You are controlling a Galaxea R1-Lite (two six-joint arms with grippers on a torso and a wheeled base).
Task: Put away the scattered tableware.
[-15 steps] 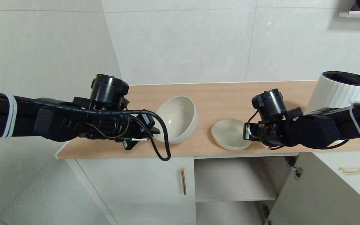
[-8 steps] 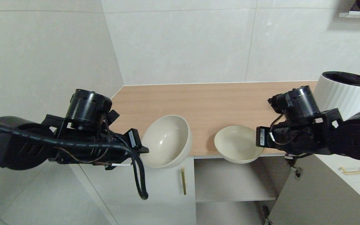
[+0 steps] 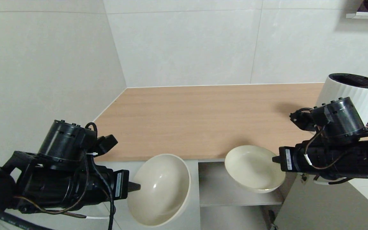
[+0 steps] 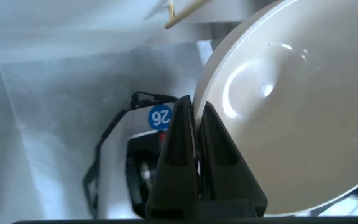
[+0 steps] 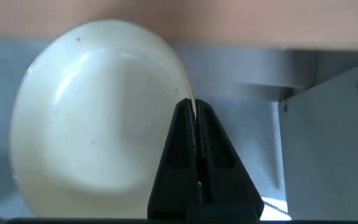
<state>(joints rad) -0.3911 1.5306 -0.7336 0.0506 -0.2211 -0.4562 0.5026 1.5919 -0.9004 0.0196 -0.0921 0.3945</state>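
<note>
Nearest, the left end effector [image 3: 135, 187] is closed tight on the rim of the large bowl [image 3: 160, 191]. In the left wrist view one finger lies inside the rim and one outside, pinching it. The cream-coloured bowl hangs in the air, steeply tilted, below and in front of the counter's front edge, towards the left end.

A little farther off and to the right, the right end effector [image 3: 276, 159] is likewise shut on the rim of the smaller bowl [image 3: 251, 167], which passes between its two fingers. This bowl is tilted less. It is held just off the counter's front edge, in front of the shelf [image 3: 235, 193] of the open cabinet.

Beyond them lies the wooden counter [image 3: 203, 115]. A white ribbed container [image 3: 358, 91] stands upright near its right end, and a tiled wall [image 3: 187, 41] rises behind.
</note>
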